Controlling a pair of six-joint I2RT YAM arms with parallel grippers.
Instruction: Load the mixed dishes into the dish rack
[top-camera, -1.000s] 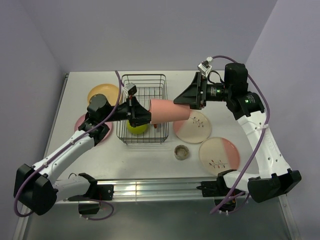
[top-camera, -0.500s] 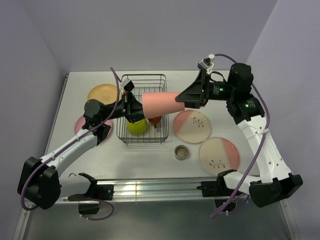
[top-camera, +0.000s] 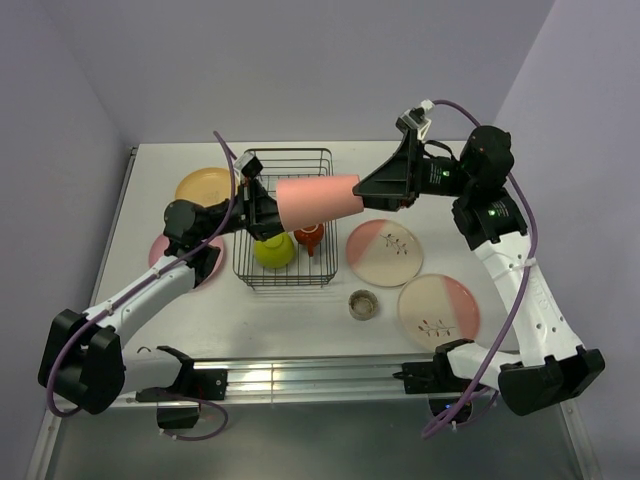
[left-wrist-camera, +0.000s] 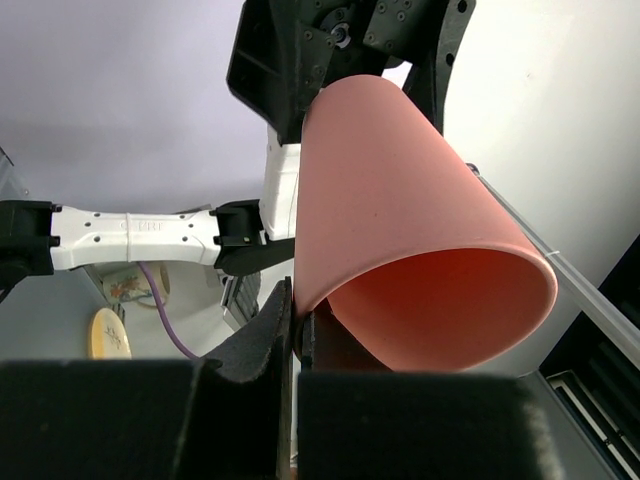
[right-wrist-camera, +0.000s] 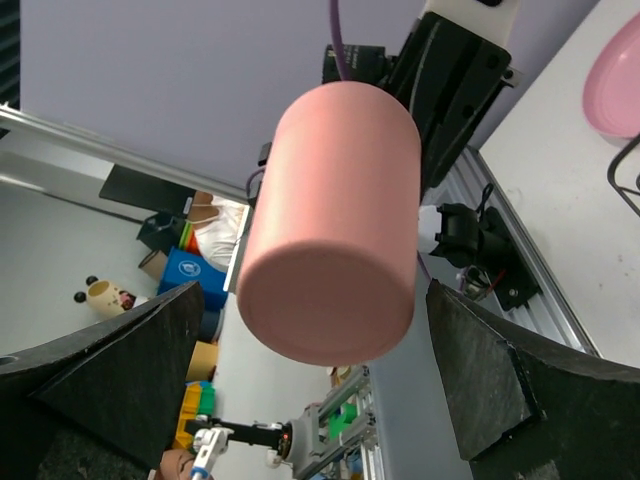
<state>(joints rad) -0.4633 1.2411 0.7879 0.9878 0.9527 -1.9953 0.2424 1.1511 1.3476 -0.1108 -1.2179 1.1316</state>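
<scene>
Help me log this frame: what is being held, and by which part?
The left end effector pinches the salmon-pink cup by its rim; the right end effector is open around the cup's base, not gripping.

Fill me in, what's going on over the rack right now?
The left gripper is shut on the rim of the salmon-pink cup, holding it sideways above the dish rack. The right gripper is open with its fingers either side of the cup's closed end, not gripping, so this looks like a handover. The lime-green bowl and red-brown mug sit in the rack; four plates and the small grey-beige cup are on the table.
</scene>
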